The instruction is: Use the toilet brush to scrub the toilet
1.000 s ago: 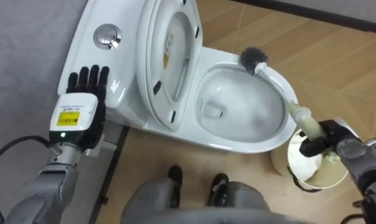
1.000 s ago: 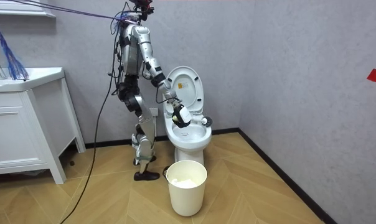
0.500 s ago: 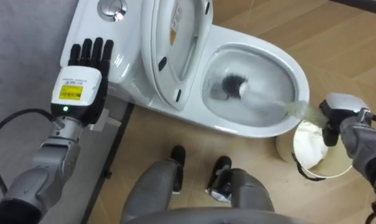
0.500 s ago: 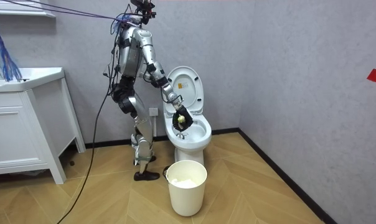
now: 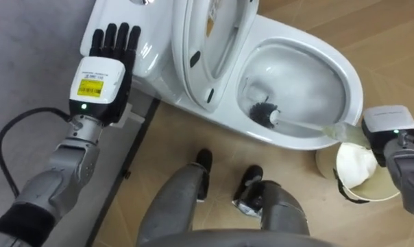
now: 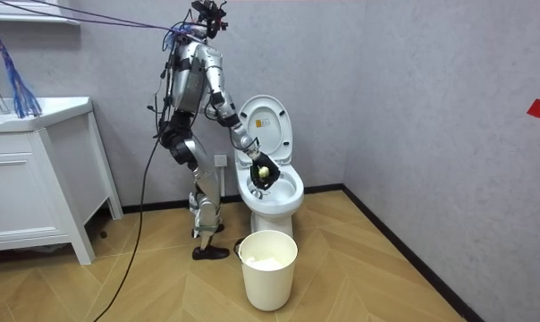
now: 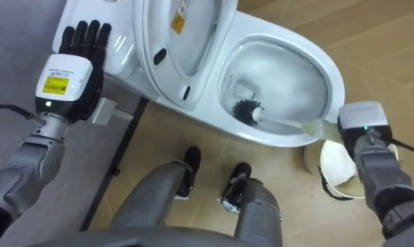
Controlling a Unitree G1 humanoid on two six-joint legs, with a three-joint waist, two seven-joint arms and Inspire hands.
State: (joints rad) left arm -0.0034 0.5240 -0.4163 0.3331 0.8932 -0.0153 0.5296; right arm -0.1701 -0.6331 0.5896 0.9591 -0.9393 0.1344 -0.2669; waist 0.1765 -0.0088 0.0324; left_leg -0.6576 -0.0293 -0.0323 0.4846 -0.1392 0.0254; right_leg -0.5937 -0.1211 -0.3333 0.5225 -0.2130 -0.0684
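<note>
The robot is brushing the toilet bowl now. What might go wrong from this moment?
The brush head sits low against the near wall of the bowl, held by the right hand; a quick pull might splash the floor. The raised seat stands just left of the brush, so a wide stroke could knock it down. The bin stands near the bowl on that hand's side and may get bumped.

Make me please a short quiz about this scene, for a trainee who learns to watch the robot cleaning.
1. True or false: the head of the brush is inside the toilet bowl.
2. The toilet seat is: A down; B raised; C missing.
3. Fill in: the right hand grips the brush by its ____, while the left hand is open, with straight fingers.

Key: 1 true; 2 B; 3 handle.
</note>
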